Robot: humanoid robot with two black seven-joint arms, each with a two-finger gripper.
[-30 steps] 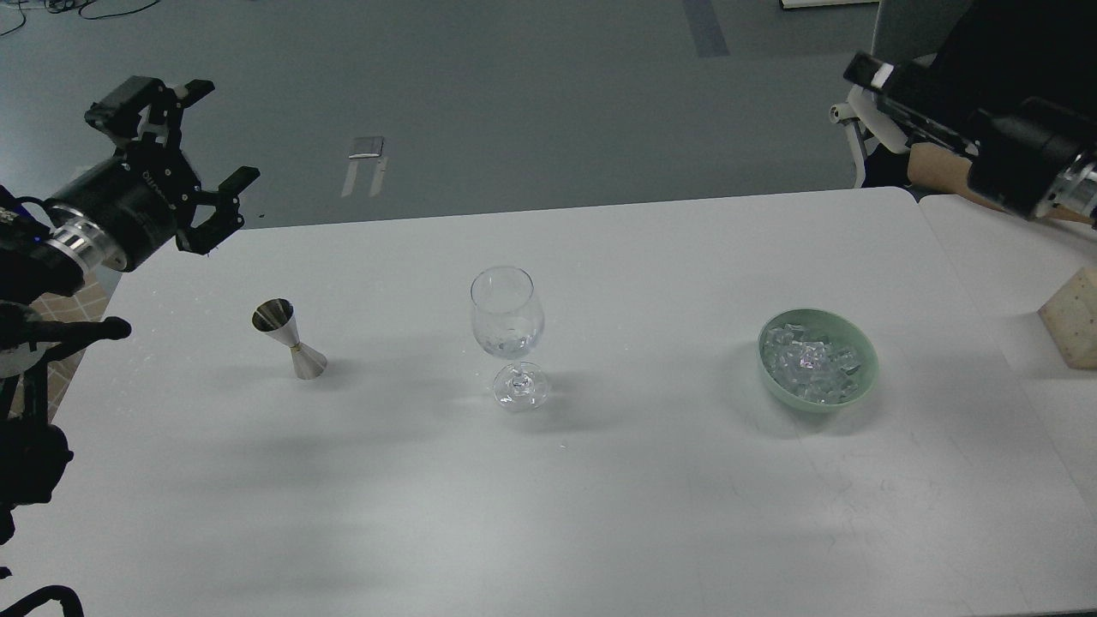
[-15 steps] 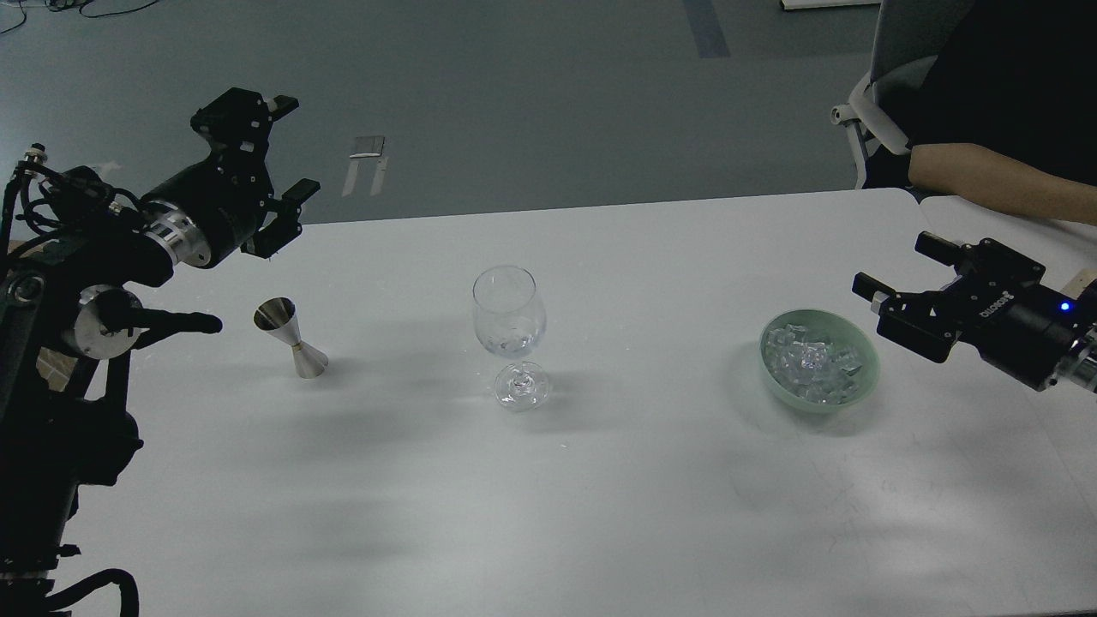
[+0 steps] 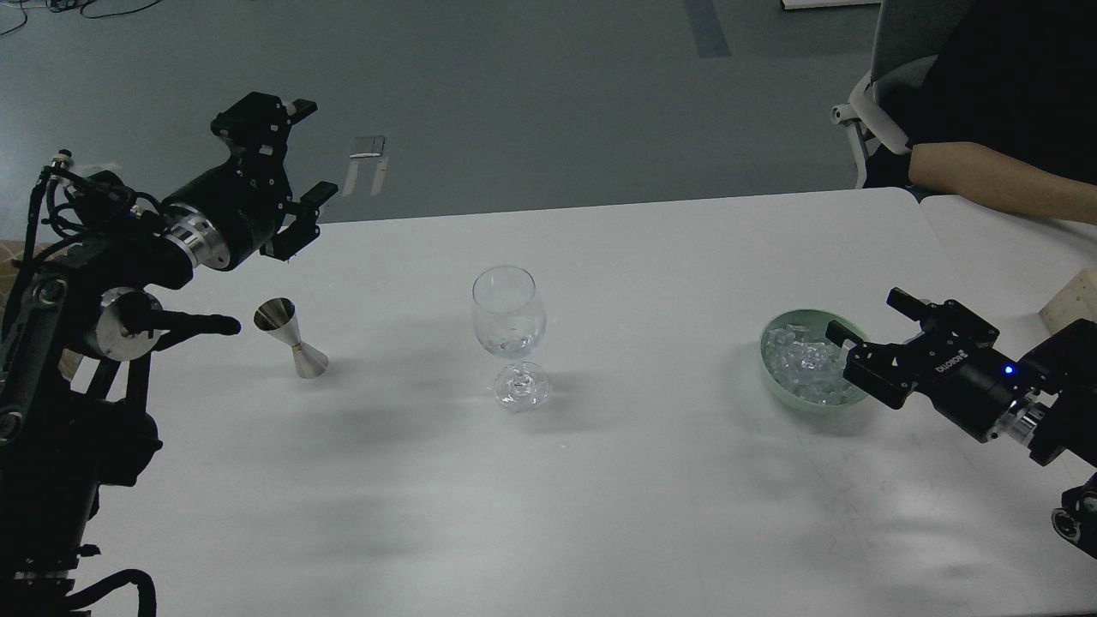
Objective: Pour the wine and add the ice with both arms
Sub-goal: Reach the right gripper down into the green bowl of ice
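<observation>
Your right tool [image 3: 862, 337] hung wide open and empty over the right rim of the pale green bowl [image 3: 776, 382] holding the clear ice cubes [image 3: 801, 360]; its ROBOTIQ lettering showed. Your left tool [image 3: 310, 152], open and empty, sat above the white counter [image 3: 600, 497]'s far-left edge.

Wine glass [image 3: 508, 330] upright mid-table. Jigger [image 3: 290, 337] well left of it; left gripper [image 3: 296, 171] spread wide, raised beyond jigger. Right of glass, green bowl [image 3: 784, 390] of ice [image 3: 801, 360]; right gripper [image 3: 861, 343] spread at its rim.
</observation>
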